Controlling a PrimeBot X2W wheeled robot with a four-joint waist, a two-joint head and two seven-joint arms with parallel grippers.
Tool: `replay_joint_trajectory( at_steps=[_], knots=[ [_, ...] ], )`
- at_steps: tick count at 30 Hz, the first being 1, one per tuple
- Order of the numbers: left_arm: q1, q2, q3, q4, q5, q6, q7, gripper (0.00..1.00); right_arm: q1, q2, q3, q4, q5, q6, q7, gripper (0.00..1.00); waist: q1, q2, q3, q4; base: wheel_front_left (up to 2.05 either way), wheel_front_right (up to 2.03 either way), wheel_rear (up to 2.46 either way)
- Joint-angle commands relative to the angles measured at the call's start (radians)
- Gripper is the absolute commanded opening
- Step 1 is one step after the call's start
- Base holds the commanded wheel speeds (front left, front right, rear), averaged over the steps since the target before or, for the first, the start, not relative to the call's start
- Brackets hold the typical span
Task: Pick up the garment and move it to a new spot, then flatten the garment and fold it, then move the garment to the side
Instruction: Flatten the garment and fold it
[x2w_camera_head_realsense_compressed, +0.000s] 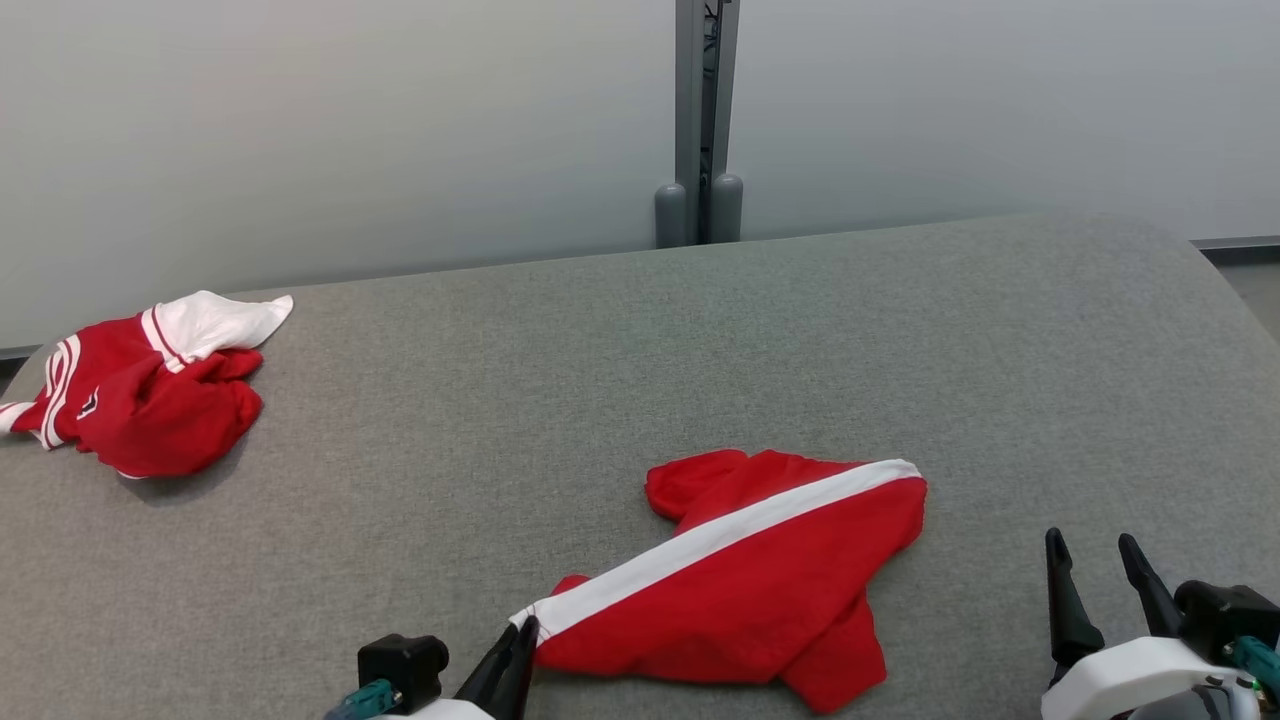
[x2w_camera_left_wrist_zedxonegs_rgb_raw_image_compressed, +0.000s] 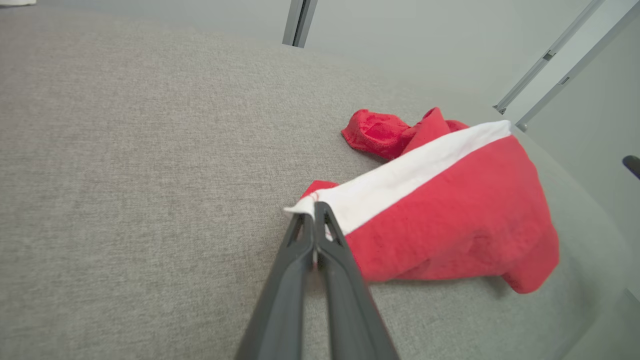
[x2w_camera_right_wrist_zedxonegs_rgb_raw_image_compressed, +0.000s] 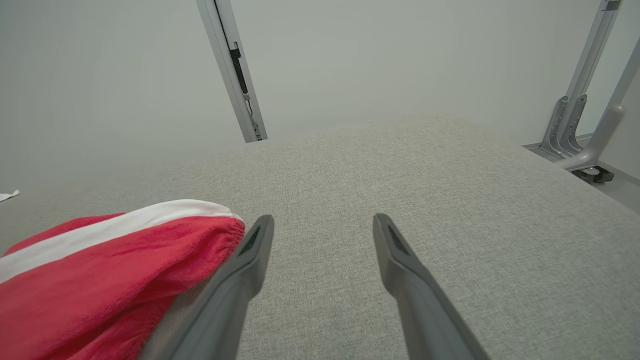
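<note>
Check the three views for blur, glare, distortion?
Head view: soft, even light, no glare, faint shadow under the far garment. Left wrist view: right edge of the near garment looks slightly smeared. Right wrist view: no glare; the post leans, likely from the wide-angle lens.

We see a table (x2w_camera_head_realsense_compressed: 700, 330) covered in grey woven fabric, its far right corner rounded. A red garment (x2w_camera_head_realsense_compressed: 760, 600) with a white stripe lies rumpled near our front edge. A second red-and-white garment (x2w_camera_head_realsense_compressed: 150, 410) sits bunched at the far left, well apart from it.
</note>
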Motion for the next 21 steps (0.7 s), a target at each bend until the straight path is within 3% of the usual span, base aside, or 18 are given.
replay_joint_trajectory(
  at_steps=[1, 11, 21],
  knots=[
    [-0.017, 0.003, 0.004, 0.005, 0.003, 0.001, -0.004, 1.00, 0.003, -0.006, 0.002, 0.001, 0.002, 0.000, -0.002, 1.00, 0.0000, 0.0000, 0.000, -0.001, 0.00, 0.00, 0.00],
    [-0.031, -0.013, 0.041, 0.087, 0.039, -0.009, -0.029, 1.00, 0.003, -0.006, -0.005, -0.017, -0.001, 0.000, -0.002, 1.00, 0.0000, 0.0000, -0.004, 0.001, 0.00, 0.00, 0.00],
    [0.014, -0.004, 0.144, -0.055, 0.173, 0.023, -0.030, 1.00, 0.006, -0.006, -0.007, -0.109, -0.015, 0.000, -0.002, 1.00, 0.0000, 0.0000, -0.021, 0.022, 0.00, 0.00, 0.00]
  ],
)
